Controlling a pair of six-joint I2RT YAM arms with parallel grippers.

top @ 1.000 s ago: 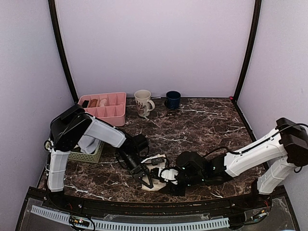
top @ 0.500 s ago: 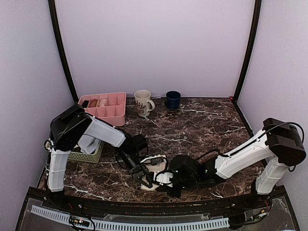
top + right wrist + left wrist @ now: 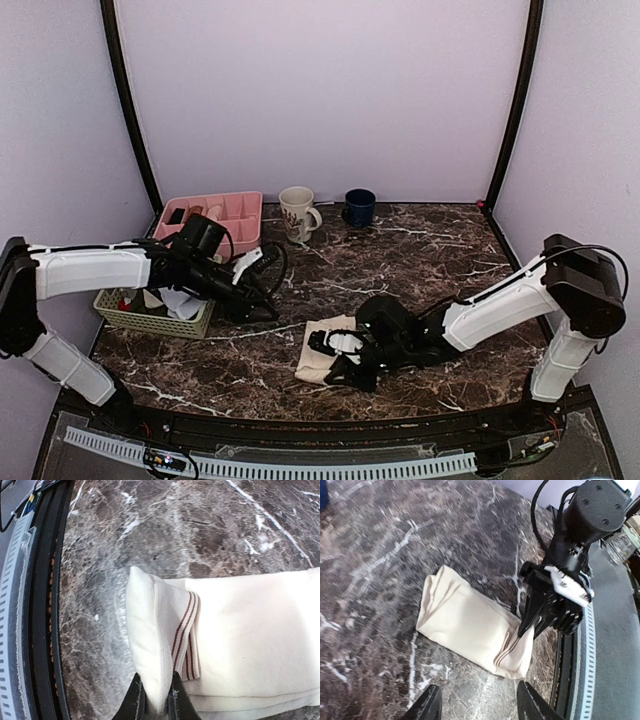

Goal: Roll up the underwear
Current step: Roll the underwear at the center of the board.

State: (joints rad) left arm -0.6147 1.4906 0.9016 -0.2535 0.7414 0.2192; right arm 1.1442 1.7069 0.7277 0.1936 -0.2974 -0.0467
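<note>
The underwear (image 3: 318, 352) is a cream-beige cloth folded into a long band on the marble table, with a brown-striped tab at its near end. It also shows in the left wrist view (image 3: 465, 622) and the right wrist view (image 3: 240, 630). My right gripper (image 3: 338, 368) is shut on the turned-up near end of the underwear (image 3: 155, 702); the left wrist view shows its black finger (image 3: 526, 628) at that end. My left gripper (image 3: 268, 310) is open and empty, left of and apart from the underwear, with its fingers (image 3: 427, 707) spread wide above the table.
A green basket (image 3: 160, 318) holding white cloth stands at the left. A pink divided tray (image 3: 215, 220), a cream mug (image 3: 296, 213) and a dark blue mug (image 3: 359, 206) stand at the back. The table's front rail (image 3: 592, 645) lies close to the underwear's near end.
My left gripper has let go of the underwear and drawn back to the left, rising above the table. My right gripper has closed and now pinches the near end.
</note>
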